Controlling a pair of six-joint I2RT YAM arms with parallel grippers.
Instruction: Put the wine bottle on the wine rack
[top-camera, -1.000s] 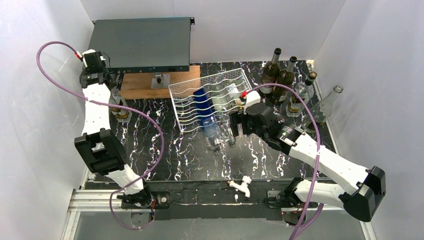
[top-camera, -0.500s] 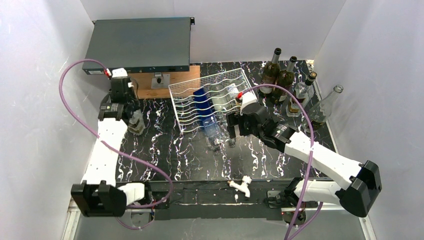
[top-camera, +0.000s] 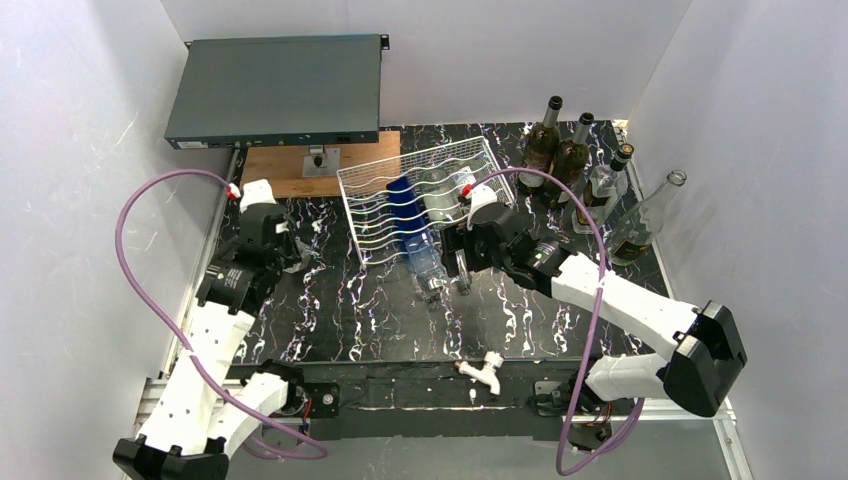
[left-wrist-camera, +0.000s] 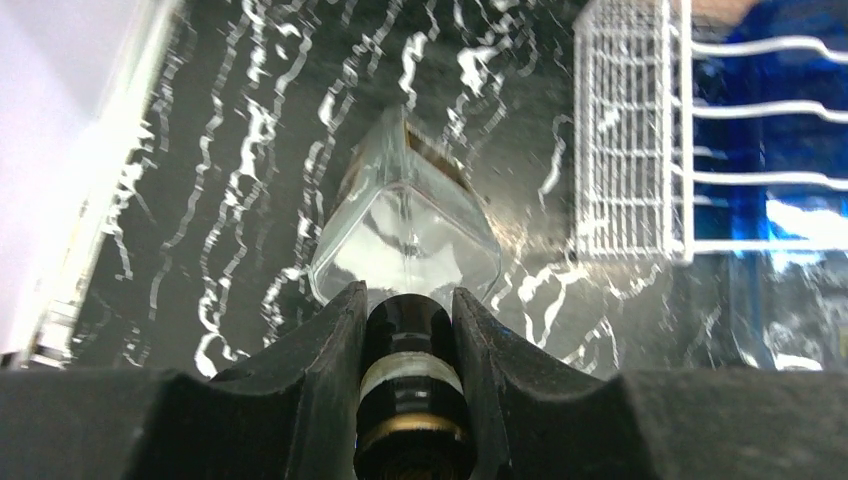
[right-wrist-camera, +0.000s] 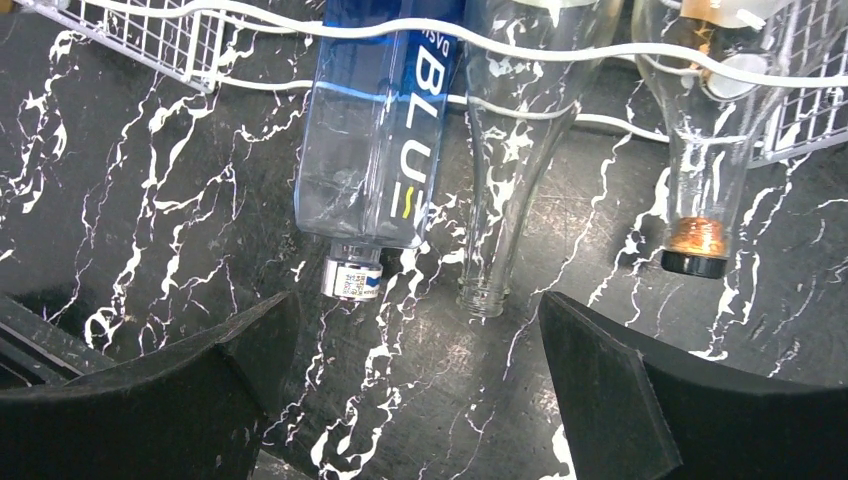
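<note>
Left wrist view showed the left gripper (left-wrist-camera: 410, 400) clamped on the dark capped neck of a clear square-bodied glass wine bottle (left-wrist-camera: 405, 235). The body pointed away over the black marble-patterned table (left-wrist-camera: 230, 150); whether the base touched it could not be told. The step in hand looked like the carry, with the bottle grasped but not yet racked.

Just beyond, to the right, lay the white wire wine rack (left-wrist-camera: 625, 130), near the bottle but apart from it. From above, its left slots seemed free. The next move probably called for swinging the bottle rightward, laying it level along a wavy slot and clearing the rack's end wall.

At the rack's near edge, the right gripper (right-wrist-camera: 420, 400) hovered with jaws spread wide and empty, before three racked bottles: a blue-labelled clear square bottle (right-wrist-camera: 385, 130), a clear open-necked glass bottle (right-wrist-camera: 500, 150) and a clear bottle with a copper band and black cap (right-wrist-camera: 695, 150). Those filled the middle and right slots, and that arm could crowd the approach.

Farther back stood a cluster of upright dark and clear bottles (top-camera: 572, 150), a wooden board (top-camera: 280, 172) and a dark grey flat metal box (top-camera: 275, 90).
</note>
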